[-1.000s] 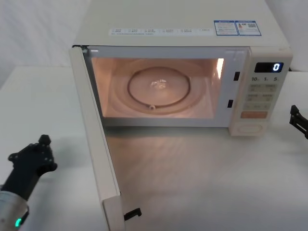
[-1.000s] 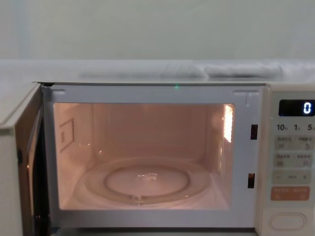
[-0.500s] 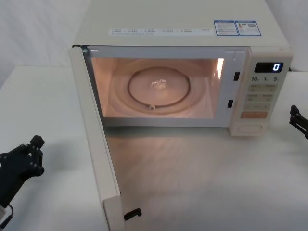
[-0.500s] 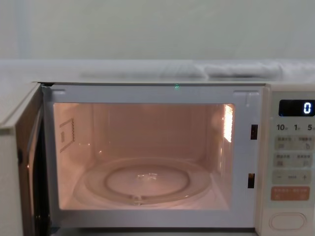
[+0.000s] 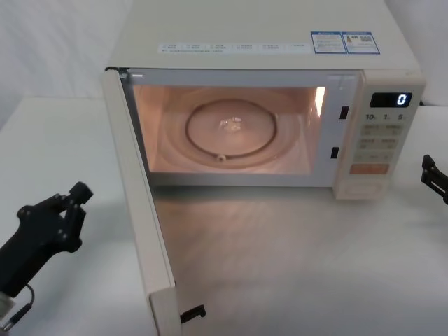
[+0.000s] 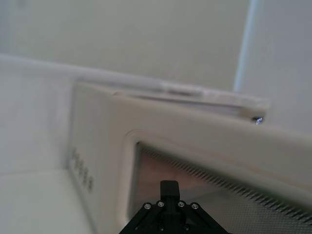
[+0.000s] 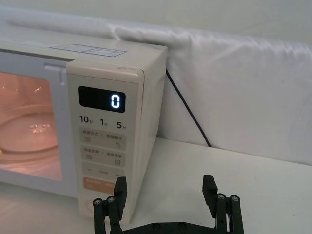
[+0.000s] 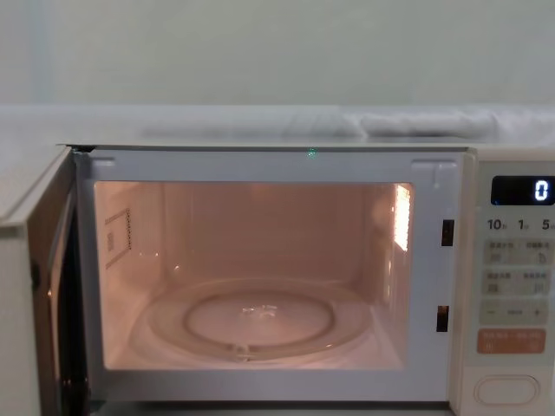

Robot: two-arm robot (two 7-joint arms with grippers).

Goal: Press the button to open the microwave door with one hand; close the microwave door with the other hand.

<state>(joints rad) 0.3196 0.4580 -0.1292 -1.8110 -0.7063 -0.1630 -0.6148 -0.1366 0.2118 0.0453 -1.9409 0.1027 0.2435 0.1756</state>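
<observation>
**Door Wide, Cavity Lit**

While the microwave door (image 5: 136, 203) stands swung fully out on its left hinge, edge-on toward me, the cavity glows a warm pinkish orange. Inside lies a round glass turntable (image 8: 243, 322), smooth and shallow with a raised ring, and nothing sits on it. The door is a cream-white slab with a dark latch hook at its free end; from the left wrist view its dotted mesh window shows close up.

On the keypad panel at the right, the display (image 5: 391, 99) reads a lit 0. Below the small cream keys and the orange rectangular key (image 8: 511, 341) sits the button (image 8: 507, 390), a wide cream pill with a raised oval rim.

Left tool (image 5: 75, 203) hovers over the white table (image 5: 63, 147), on the outer side of the open door and apart from it; whether it is wide or narrow I cannot tell. Right tool (image 7: 165, 195) hangs near the microwave's right front corner, its black fingers (image 7: 119, 192) spread wide and holding nothing, apart from the button. A black cable (image 7: 187, 114) runs down behind the casing against white cloth.
</observation>
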